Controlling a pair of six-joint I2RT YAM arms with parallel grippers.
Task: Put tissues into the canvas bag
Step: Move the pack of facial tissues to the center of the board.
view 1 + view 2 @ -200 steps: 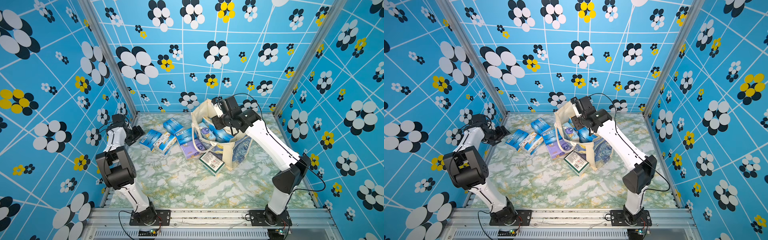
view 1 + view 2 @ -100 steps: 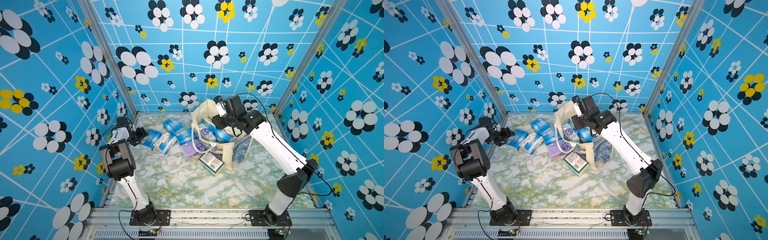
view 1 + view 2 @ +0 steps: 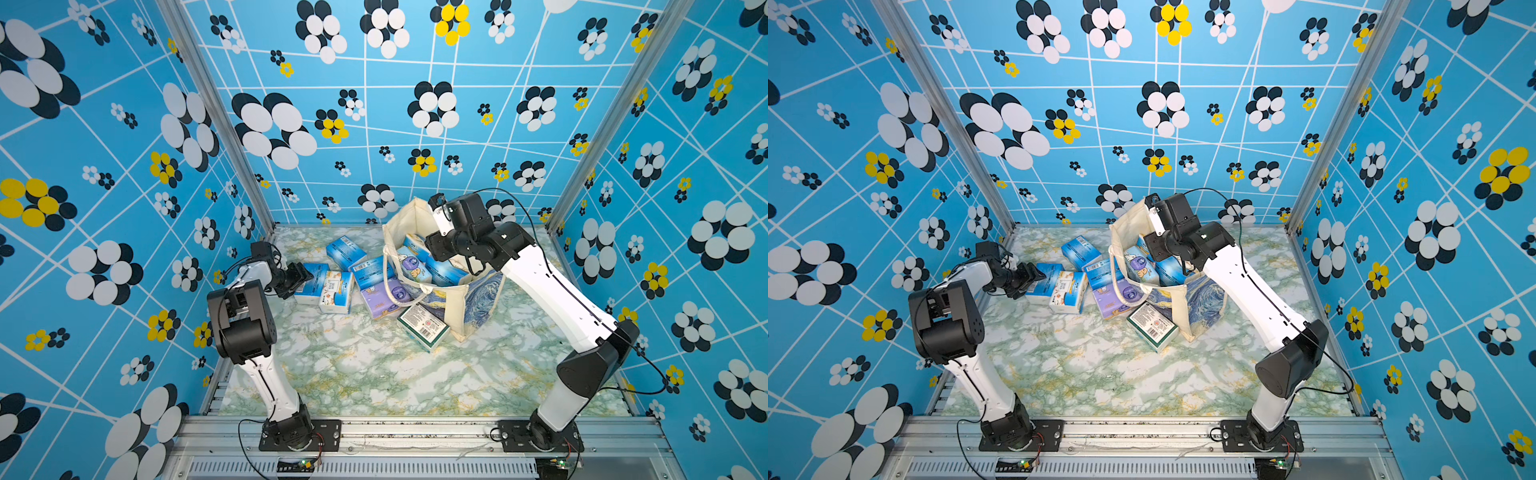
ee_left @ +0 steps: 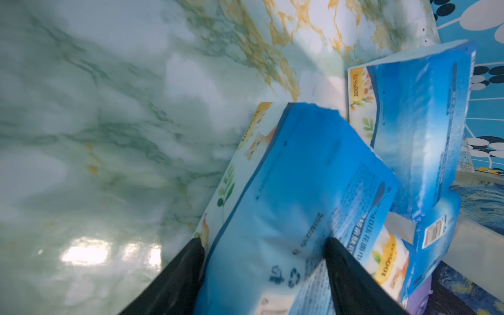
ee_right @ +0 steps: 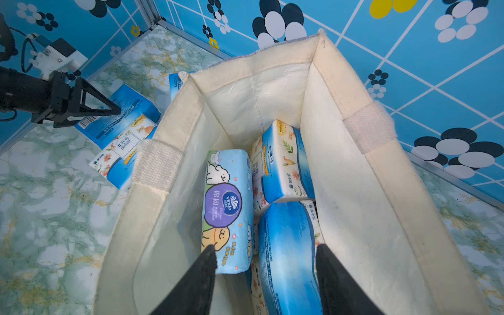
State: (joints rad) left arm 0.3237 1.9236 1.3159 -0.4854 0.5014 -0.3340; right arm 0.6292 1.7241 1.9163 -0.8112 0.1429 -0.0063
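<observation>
A: Closest to the left gripper (image 4: 263, 241), what?

B: Found a blue tissue pack (image 4: 286, 185) right between the jaws. Stood wide, one finger at each long side. Could not tell whether pressing already or only astride.

A: And the long axis?

B: Ran forward from the tips, a little slanted, so spanned across the short width. Looked like a good line for closing.

A: Further ahead of those jaws?

B: Saw a second blue pack (image 4: 417, 122) just beyond, then the canvas bag (image 4: 482, 201), painted side. Probably meant a short carry, forward and up over the rim.

A: The right gripper (image 5: 266, 246)?

B: Hung over the bag mouth, jaws apart, gripping nothing. Counted several packs (image 5: 226, 201) below them, inside. So nearer to the bag, but further from the loose ones.

A: Surface and room?

B: Smooth marble-print table (image 4: 95, 122), probably slippery under plastic wrap. All around, blue flowered walls (image 3: 374, 104), close beside the left arm.
</observation>
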